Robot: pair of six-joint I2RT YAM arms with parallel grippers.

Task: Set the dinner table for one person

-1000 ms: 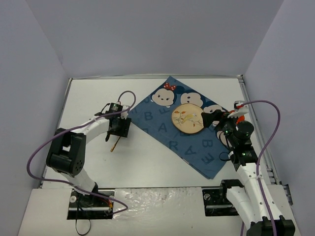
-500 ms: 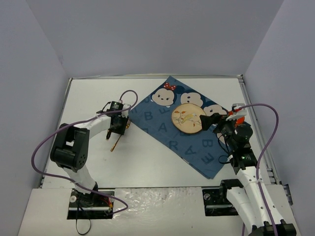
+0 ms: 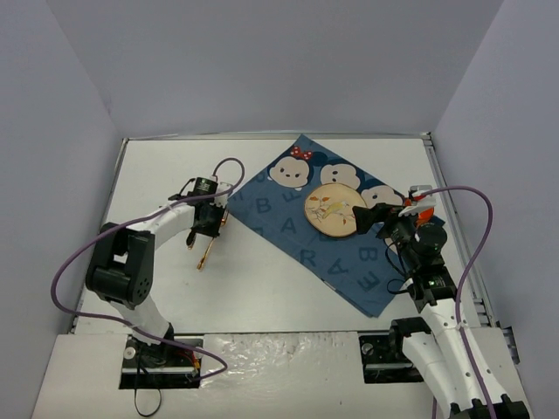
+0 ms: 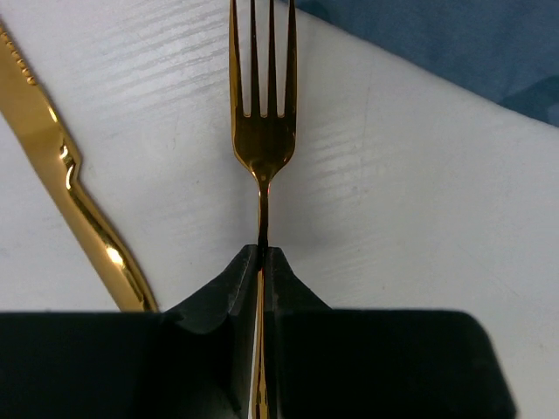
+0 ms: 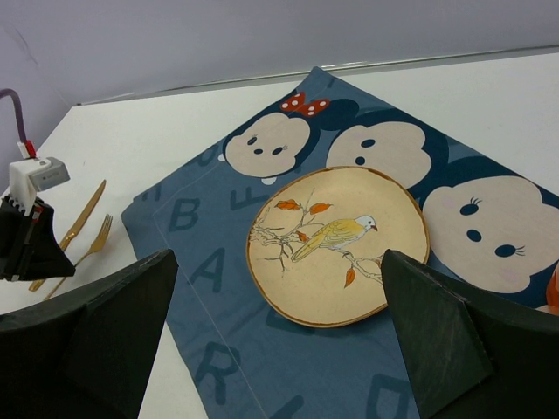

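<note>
A gold fork (image 4: pixel 262 131) lies on the white dinner table (image 3: pixel 262 288), tines pointing away from my left gripper (image 4: pixel 261 262), which is shut on its thin handle. A gold knife (image 4: pixel 70 192) lies just left of the fork, untouched. In the top view the left gripper (image 3: pixel 208 229) sits left of the dark blue cloth (image 3: pixel 323 253). A round cream plate (image 5: pixel 336 244) painted with a bird rests on that cloth. My right gripper (image 5: pixel 275 340) hangs open at the right side of the plate, holding nothing.
Pale lavender walls (image 3: pixel 262 61) close in the table on three sides. A small orange object (image 3: pixel 425 208) sits by the right arm at the cloth's right edge. The cloth's near corner (image 3: pixel 376 307) reaches toward the right arm's base.
The left jaws have closed onto the fork's handle. The right gripper has crept a little closer to the plate, still open.
</note>
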